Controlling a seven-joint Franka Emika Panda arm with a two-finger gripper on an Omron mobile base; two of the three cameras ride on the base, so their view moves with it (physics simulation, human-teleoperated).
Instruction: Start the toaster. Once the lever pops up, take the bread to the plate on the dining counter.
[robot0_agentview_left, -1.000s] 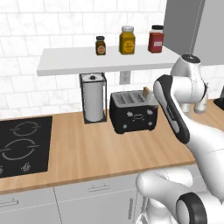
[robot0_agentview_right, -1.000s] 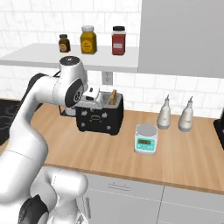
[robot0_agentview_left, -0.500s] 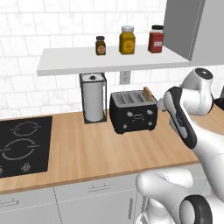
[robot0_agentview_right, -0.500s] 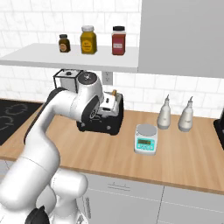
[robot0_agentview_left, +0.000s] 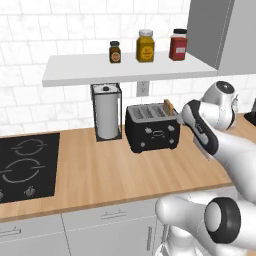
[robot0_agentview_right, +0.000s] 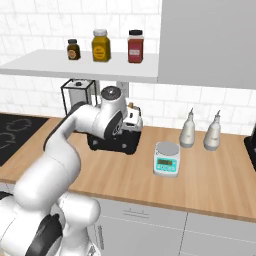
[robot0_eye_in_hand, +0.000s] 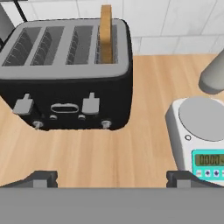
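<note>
The gripper (robot0_eye_in_hand: 111, 178) is spread wide, and nothing is held or touched between its fingers (robot0_eye_in_hand: 41, 178). Ahead of the fingertips, the toaster (robot0_eye_in_hand: 68, 72) is seen on the wooden counter (robot0_eye_in_hand: 131, 153), its two levers facing the hand. The bread (robot0_eye_in_hand: 106, 34) is stood upright in the slot nearest the right finger, its top raised above the toaster. A scale (robot0_eye_in_hand: 199, 138) is set just beyond the right finger. The arm (robot0_agentview_right: 95, 125) is bent over the counter, the hand held beside the toaster's right end.
</note>
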